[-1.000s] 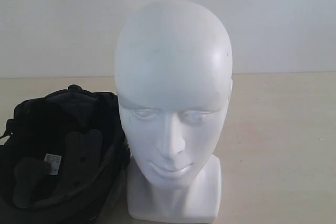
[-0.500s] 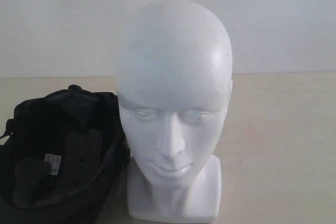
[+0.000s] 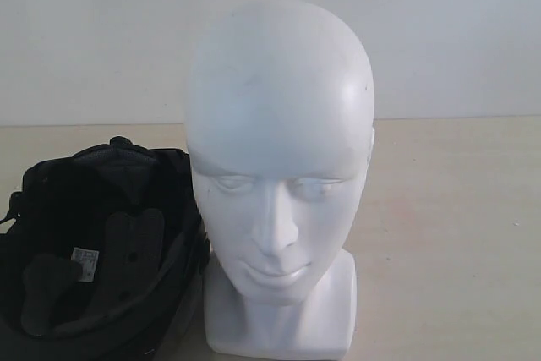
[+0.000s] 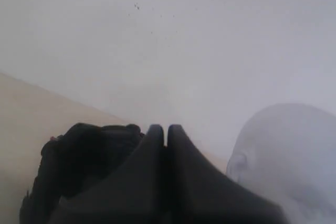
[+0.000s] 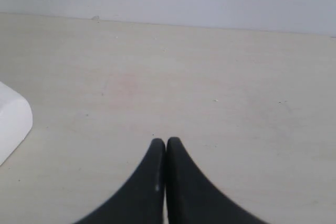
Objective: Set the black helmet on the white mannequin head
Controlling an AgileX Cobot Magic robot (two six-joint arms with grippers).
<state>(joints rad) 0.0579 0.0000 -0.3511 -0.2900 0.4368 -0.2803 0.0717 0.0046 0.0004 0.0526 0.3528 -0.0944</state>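
Note:
The white mannequin head (image 3: 279, 175) stands upright on its blocky base at the middle front of the exterior view, face toward the camera. Beside it on the left lies the black helmet (image 3: 93, 251), opening upward, padded lining and a small white label showing. Neither gripper appears in the exterior view. In the left wrist view my left gripper (image 4: 166, 129) is shut with nothing between its fingers, the helmet (image 4: 79, 161) behind it and the head (image 4: 289, 156) off to one side. My right gripper (image 5: 166, 142) is shut and empty above bare table, with a corner of the head's base (image 5: 11, 124) at the frame edge.
A pale beige tabletop (image 3: 448, 234) stretches to the right of the head. A plain white wall (image 3: 439, 31) closes off the back of the table.

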